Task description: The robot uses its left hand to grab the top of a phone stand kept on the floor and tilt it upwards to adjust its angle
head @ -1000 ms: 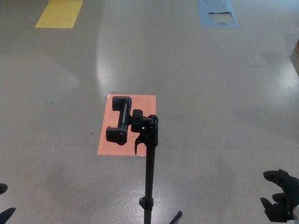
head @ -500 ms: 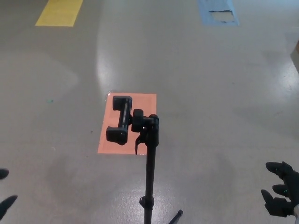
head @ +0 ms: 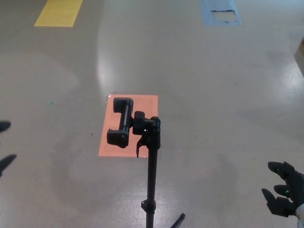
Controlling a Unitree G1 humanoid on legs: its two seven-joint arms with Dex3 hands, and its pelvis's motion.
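We saw the phone stand (head: 151, 180) standing upright on the grey floor (head: 213, 95), its black pole rising from the bottom edge of the head view toward the middle of the picture. At the pole's top sat the clamp (head: 121, 122), a black bracket with a jaw at each end, empty, set to the left of the pole's joint and lying over an orange floor patch (head: 142, 107). A short lever hung down beside the joint. One tripod leg (head: 178, 221) showed low down, just right of the pole.

Our left hand (head: 4, 145) only reached into the picture at the far left edge: two dark fingertips, one above the other with floor between them, well apart from the stand and touching nothing. So little of it showed that we could not tell how far open it was.

Our right hand (head: 284, 195) sat in the lower right corner, well apart from the stand. Its thick fingers were spread with gaps between them, and it held nothing.

Farther off on the floor we saw a yellow patch (head: 58, 13) at upper left and a worn blue patch (head: 221, 13) at upper right.
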